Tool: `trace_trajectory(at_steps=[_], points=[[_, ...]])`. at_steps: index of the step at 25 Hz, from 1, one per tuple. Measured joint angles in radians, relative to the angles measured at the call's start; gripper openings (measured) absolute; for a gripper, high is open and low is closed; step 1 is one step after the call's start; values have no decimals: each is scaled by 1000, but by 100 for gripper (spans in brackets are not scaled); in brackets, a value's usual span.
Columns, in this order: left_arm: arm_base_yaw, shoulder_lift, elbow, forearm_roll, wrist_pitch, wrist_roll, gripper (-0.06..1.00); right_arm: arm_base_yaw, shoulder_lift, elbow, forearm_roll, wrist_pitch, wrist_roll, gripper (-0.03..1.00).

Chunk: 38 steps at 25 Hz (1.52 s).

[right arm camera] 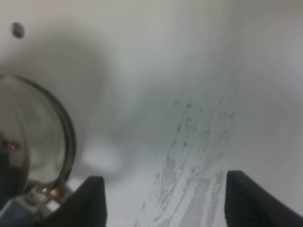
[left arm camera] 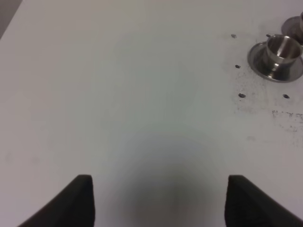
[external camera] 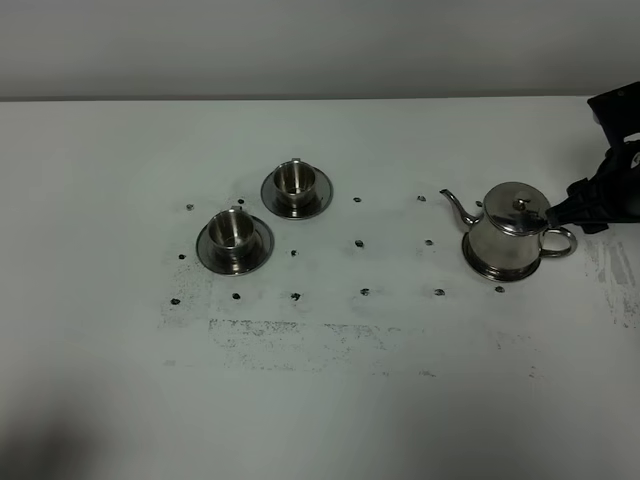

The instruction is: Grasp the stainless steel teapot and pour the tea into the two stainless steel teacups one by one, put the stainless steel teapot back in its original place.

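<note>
The stainless steel teapot stands upright at the right, spout to the left and loop handle to the right. A shiny rim rings its foot; I cannot tell the saucer from the pot's base. The two stainless steel teacups stand on their saucers at centre left. My right gripper is open and empty just above the handle. The right wrist view shows its fingers apart with the blurred teapot beside them. My left gripper is open over bare table, far from the near cup.
The white table has small dark marker dots in a grid between the cups and the teapot, and smudged scuff marks towards the front. The right arm enters from the right edge. The left arm is out of the exterior view.
</note>
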<state>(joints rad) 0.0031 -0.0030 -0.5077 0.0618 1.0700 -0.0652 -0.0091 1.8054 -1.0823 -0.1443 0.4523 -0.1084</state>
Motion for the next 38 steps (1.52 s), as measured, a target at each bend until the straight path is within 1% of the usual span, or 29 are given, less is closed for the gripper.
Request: trace_trajectory(at_steps=[12,17,20,22,24,27,30,31,33,38], points=[[0,0,0,0,0,0,56,0,0,0,282,105,-302,52],[0,0,0,0,0,0,56,0,0,0,386,174,-349,52],[0,0,0,0,0,0,56,0,0,0,396,188,-347,52],[0,0,0,0,0,0,56,0,-1,0,386,192,-320,52],[0,0,0,0,0,0,56,0,-7,0,350,199,-267,52],[0,0,0,0,0,0,56,0,-37,0,267,223,-149,52],[0,0,0,0,0,0,56,5,-95,0,186,274,8,52],[0,0,0,0,0,0,56,13,-119,0,167,288,43,52],[0,0,0,0,0,0,56,48,-168,0,162,302,103,52],[0,0,0,0,0,0,56,153,-212,0,225,309,183,52]])
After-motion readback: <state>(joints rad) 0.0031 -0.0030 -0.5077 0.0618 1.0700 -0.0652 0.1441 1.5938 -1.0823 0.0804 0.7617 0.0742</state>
